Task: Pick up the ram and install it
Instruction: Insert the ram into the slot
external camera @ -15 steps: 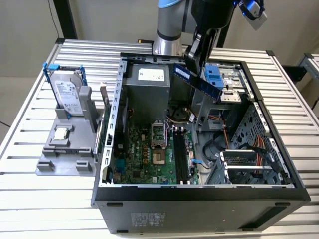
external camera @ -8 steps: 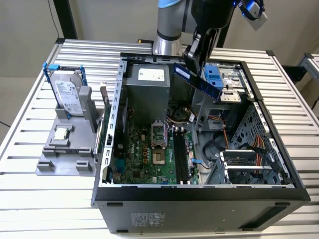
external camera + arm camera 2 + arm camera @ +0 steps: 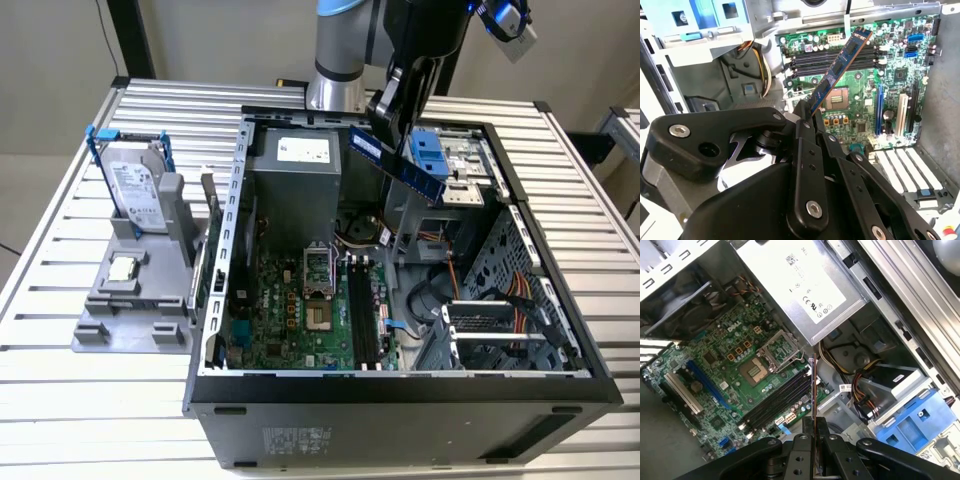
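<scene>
So, the pickup half looks done. My gripper (image 3: 383, 128) is clamped on the ram (image 3: 400, 165), pinching it near the middle w/ both ends of the stick jutting out free. In the exterior view the ram hangs tilted in the air above the open pc case (image 3: 400, 395), close by the blue drive bracket (image 3: 430, 155) and well apart from the motherboard (image 3: 290, 310) down on the case floor.

The install half isn't done, as far as I can judge. In the second wrist view the long black slots (image 3: 822, 56) all look empty. The stick crosses in front of them at a slant, but that's just line of sight, no contact. In the first wrist view I see the ram edge-on, a thin line running out from between my fingers (image 3: 801, 432), w/ the slots lying beyond it at an angle. So it's not lined up w/ any slot and not seated.

Outside the case, on the exterior view's left, the hard drive (image 3: 135, 190) and processor chip (image 3: 122, 268) sit on their gray stand (image 3: 120, 325), nowhere near me.
</scene>
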`<move>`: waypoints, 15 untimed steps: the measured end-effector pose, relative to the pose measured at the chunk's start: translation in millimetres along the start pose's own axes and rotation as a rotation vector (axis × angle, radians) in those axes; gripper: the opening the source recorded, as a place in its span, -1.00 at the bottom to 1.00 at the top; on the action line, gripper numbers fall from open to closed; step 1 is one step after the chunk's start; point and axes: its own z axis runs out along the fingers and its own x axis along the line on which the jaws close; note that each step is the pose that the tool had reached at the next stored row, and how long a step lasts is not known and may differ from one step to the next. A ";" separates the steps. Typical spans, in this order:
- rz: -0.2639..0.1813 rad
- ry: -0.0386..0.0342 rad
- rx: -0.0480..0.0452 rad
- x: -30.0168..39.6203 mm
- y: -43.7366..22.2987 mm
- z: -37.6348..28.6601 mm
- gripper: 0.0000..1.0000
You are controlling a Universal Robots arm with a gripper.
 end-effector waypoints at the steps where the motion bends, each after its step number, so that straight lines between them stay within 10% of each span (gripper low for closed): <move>1: 0.000 0.0000 0.0000 0.0 0.0 0.0 -1.00; 15: 0.007 -0.0001 0.0003 0.0 0.0 0.0 -1.00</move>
